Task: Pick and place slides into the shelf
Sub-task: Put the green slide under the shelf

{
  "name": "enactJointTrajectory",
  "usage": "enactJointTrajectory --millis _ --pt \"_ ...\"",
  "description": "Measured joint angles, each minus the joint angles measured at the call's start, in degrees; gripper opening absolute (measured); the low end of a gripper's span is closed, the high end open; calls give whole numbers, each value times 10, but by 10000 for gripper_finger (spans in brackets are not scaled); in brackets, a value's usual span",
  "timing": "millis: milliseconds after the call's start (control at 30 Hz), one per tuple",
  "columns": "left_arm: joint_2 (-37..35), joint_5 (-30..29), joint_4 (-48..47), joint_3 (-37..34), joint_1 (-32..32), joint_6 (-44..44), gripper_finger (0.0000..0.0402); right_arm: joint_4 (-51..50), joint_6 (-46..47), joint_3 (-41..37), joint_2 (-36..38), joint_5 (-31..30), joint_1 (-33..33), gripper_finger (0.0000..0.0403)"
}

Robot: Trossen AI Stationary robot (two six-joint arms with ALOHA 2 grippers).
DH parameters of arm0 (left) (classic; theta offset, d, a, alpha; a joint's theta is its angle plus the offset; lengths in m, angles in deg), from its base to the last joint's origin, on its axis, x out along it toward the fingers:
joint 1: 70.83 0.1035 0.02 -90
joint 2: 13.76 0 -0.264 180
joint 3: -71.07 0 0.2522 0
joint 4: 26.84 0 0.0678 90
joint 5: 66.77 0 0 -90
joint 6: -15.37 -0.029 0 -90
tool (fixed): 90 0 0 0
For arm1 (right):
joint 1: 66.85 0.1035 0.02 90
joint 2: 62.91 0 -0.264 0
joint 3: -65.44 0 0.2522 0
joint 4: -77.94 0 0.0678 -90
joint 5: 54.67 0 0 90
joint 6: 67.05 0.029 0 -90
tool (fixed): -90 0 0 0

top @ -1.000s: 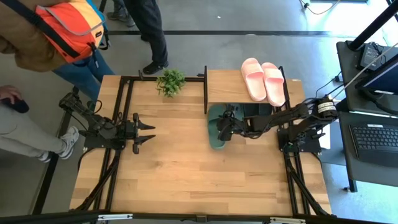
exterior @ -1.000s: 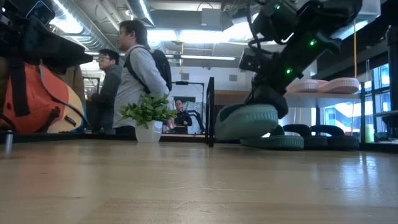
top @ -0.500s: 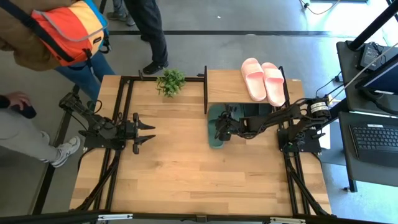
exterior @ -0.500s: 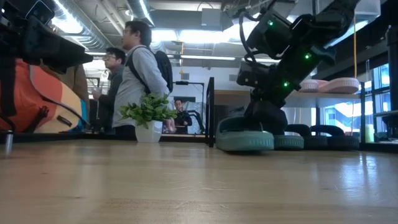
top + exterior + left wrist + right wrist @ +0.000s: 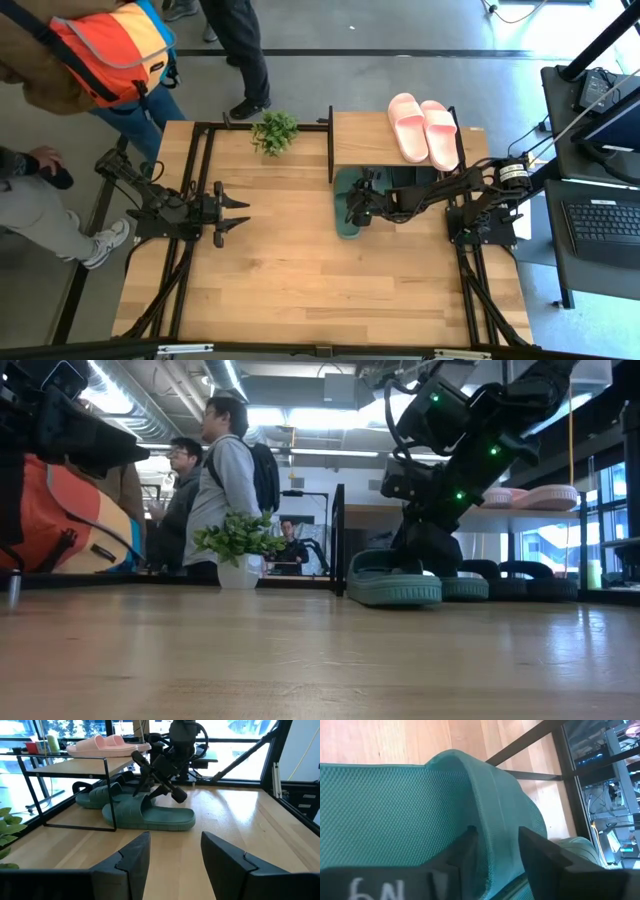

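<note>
Green foam is filling the right wrist view: the right hand [image 5: 495,855] is reaching low from the shelf's right side, its two dark fingers [image 5: 465,852] straddling the strap of a green slide [image 5: 150,815] and letting go of it. The arm is stretching nearly level across the surface [image 5: 300,270], wrist bent down at the shelf's open front. In the low view this slide [image 5: 393,586] is lying flat on the surface, at the shelf's near left corner, almost wholly out in front of the top plank when seen from above [image 5: 346,215].

Left of the shelf, well apart from it, the left hand [image 5: 238,212] is hovering over the surface with its fingers [image 5: 132,862] partly open and pointing toward the shelf, holding nothing.

On the shelf [image 5: 360,135], the pink pair [image 5: 424,128] is lying side by side on the top plank, toward its right end. Under the plank, the second green slide [image 5: 97,799] is sitting just right of the first one, and the black pair [image 5: 515,575] is resting farther right on the same level.

Just left of the shelf's far corner, a small plant [image 5: 275,131] is standing. Beyond the surface, people [image 5: 225,485] are standing, one carrying an orange bag [image 5: 110,45].
</note>
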Motion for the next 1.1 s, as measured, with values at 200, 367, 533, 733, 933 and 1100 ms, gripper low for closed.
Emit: enactJointTrajectory --millis 200,367,533,733,933,1100 --pt "0 0 0 0 0 0 168 -2 4 9 0 0 8 179" --pt "0 0 0 0 0 0 168 -23 7 26 0 0 27 197" --pt "0 0 0 0 0 1 168 -97 55 52 0 0 45 201" --pt "0 0 0 0 0 1 168 -164 118 86 0 1 83 202" --pt "0 0 0 0 0 1 168 -217 136 127 0 23 137 202" --pt "0 0 0 0 0 1 168 -224 173 143 0 59 171 202"
